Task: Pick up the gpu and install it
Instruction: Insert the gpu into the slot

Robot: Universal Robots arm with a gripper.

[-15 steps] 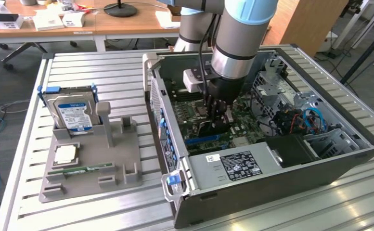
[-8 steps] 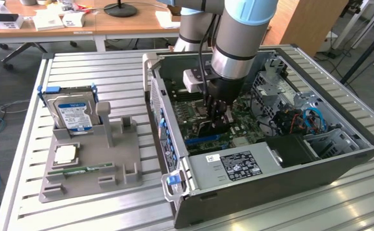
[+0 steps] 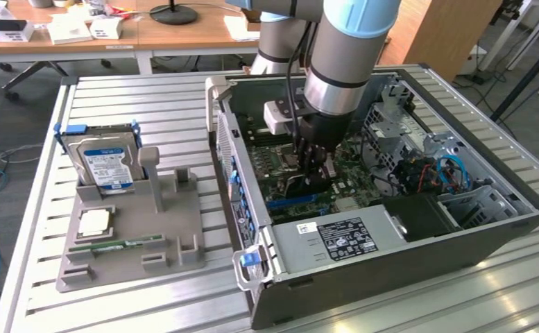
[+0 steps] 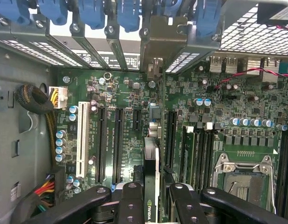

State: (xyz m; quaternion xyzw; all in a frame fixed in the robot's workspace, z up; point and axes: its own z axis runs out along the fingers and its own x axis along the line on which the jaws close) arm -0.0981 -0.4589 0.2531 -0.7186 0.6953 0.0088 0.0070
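hard drive (image 3: 108, 164) upright in grey holder (image 3: 172, 232)

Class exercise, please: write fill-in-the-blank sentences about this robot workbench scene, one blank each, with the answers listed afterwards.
1. The end effector grips the gpu ___ the open computer case.
2. The hard drive standing in the grey holder carries a blue and ___ label.
3. The memory stick lying on the holder is coloured ___.

Answers: inside; white; green.
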